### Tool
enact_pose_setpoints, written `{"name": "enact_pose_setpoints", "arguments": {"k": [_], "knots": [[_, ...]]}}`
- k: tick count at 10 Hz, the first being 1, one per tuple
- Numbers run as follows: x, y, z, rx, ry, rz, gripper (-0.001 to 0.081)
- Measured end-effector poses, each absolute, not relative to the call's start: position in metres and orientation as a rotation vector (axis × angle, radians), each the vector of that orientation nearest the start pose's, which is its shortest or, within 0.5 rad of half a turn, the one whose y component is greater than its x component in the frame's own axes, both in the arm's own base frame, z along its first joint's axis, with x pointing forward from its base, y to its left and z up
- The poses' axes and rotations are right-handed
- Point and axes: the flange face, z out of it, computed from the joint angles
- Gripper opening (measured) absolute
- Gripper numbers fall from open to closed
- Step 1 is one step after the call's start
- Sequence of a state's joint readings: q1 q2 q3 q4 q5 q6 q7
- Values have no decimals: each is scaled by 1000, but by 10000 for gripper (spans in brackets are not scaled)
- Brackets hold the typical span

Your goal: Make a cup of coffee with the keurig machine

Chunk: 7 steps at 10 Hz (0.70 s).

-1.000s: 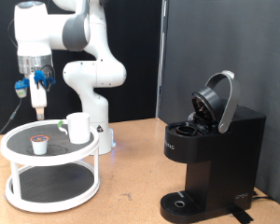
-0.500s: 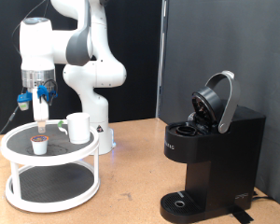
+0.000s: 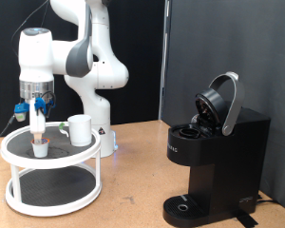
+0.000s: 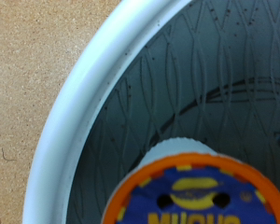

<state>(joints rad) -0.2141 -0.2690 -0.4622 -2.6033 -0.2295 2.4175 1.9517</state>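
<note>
The gripper point(image 3: 38, 139) hangs straight down over the top tier of a white two-tier stand point(image 3: 19, 163), its fingertips just above or at a small coffee pod point(image 3: 39, 148). The white cup point(image 3: 80, 129) stands on the same tier, to the exterior view's right of the pod. The black keurig machine point(image 3: 216, 161) stands at the exterior view's right with its rounded lid point(image 3: 221, 101) raised. In the wrist view the pod's orange and blue top point(image 4: 191, 194) fills the lower part, close up, inside the stand's white rim point(image 4: 89, 107). No fingers show in that view.
The stand sits on a wooden table point(image 3: 133, 180) in front of the arm's white base point(image 3: 103, 133). Its lower tier point(image 3: 52, 185) shows nothing on it. The machine's round drip tray point(image 3: 186, 205) is bare. A black backdrop is behind.
The gripper has come down, from well above the stand to right over the pod. Cup, pod and machine have not moved.
</note>
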Motion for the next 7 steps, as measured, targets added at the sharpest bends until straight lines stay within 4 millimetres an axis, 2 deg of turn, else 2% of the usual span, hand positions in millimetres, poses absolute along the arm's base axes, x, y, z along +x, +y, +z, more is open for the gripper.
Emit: {"name": "enact_pose_setpoints", "arguments": {"k": [7], "knots": [[335, -260, 324, -1080, 2959, -104, 734]]}}
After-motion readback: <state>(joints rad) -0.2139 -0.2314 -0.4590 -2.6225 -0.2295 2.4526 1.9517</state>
